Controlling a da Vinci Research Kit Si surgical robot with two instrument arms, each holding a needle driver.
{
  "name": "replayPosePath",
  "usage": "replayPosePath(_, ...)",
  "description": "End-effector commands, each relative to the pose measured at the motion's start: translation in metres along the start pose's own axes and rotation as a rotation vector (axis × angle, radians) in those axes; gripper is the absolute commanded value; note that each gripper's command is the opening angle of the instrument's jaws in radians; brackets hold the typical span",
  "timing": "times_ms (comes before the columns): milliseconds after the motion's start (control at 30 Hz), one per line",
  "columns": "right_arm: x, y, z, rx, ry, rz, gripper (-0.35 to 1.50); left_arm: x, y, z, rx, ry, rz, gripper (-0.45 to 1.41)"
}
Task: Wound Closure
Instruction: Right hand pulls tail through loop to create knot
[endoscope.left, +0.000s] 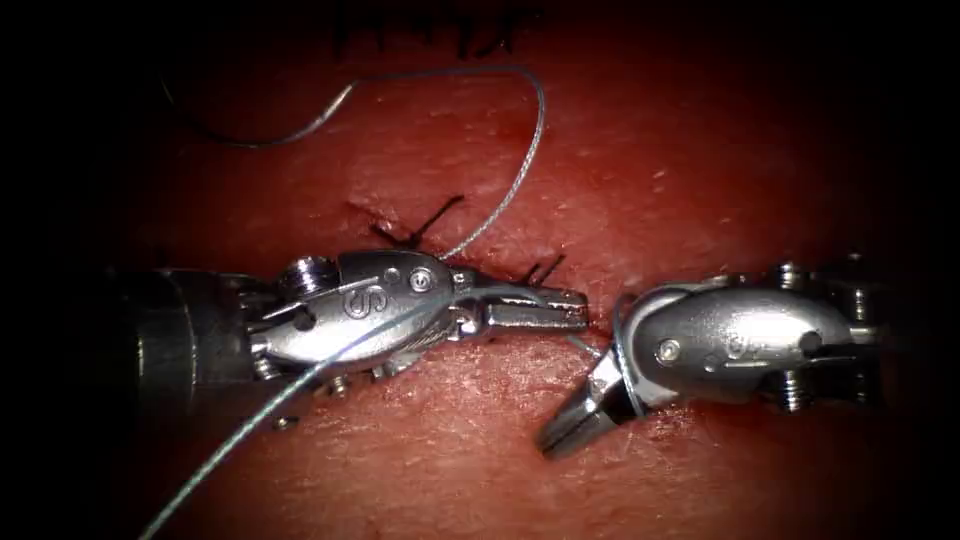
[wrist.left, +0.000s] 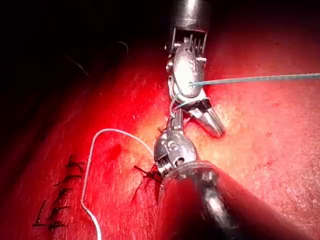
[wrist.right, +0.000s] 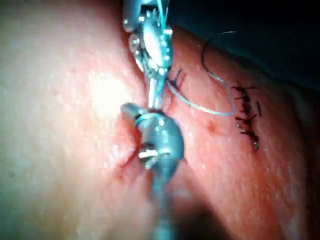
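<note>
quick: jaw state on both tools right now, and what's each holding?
left tool: shut; whether it grips the thread cannot be told.
right tool: shut, nothing seen between the tips; thread loops around its wrist.

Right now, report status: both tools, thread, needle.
Left tool jaws shut, over the cut. Right tool jaws shut, thin grey thread looped round its wrist. Curved needle at upper left. Dark knotted stitches alongside.

We see a surgical training bench: a lit slab of tissue (endoscope.left: 480, 440) fills the frame's centre, darkness rings its edges, and black finished stitches (endoscope.left: 430, 225) sit above centre, upper middle.
</note>
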Motion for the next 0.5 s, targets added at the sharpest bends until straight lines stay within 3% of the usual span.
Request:
replayPosePath(33,0.0002,0.0008,-0.0006,-0.037,0.044,0.003,-0.35,-0.0005,0.0000,0.0006,-0.001,0.005,0.001,-0.45)
replayPosePath(167,0.0004,0.0010,-0.0022,-0.075,0.099,0.021,-0.35,-0.0010,0.0015,0.0001,0.001,0.006,0.005,-0.45)
replayPosePath(500,-0.0003,0.0010,-0.0030,-0.104,0.116,0.033,-0.35,-0.0015,0.0073,-0.0022,-0.014,0.003,0.004,-0.45)
